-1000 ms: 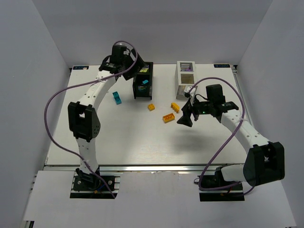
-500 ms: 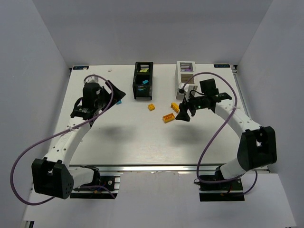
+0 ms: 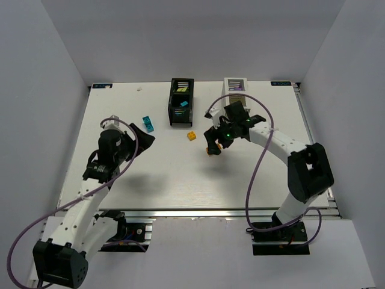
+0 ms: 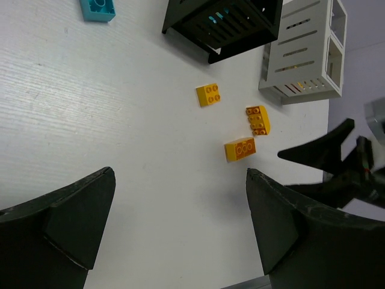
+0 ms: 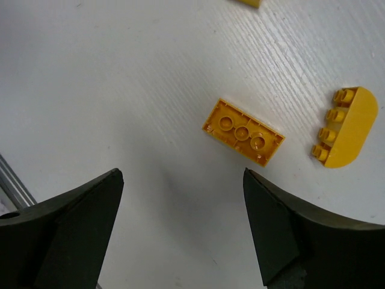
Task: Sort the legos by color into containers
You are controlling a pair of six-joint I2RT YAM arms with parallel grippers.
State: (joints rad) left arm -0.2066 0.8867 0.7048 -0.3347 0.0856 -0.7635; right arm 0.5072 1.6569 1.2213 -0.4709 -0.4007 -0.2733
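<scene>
1. Three loose pieces lie close together, not touching, on the white tabletop (image 3: 180,180) in front of the boxes: a square orange brick (image 4: 208,94), a rounded orange brick (image 4: 258,120) and an oblong orange brick (image 5: 243,132).
2. The right hand (image 5: 177,226) hovers above the oblong orange brick, fingers spread wide and holding nothing. From above it hides most of that brick and the rounded one.
3. The cyan brick (image 3: 147,124) lies left of the black box (image 3: 181,101), where cyan and lime pieces show inside. The white box (image 3: 236,90) stands apart on the right.
4. The left hand (image 4: 180,223) hangs over bare tabletop near the cyan brick, fingers apart and empty.
</scene>
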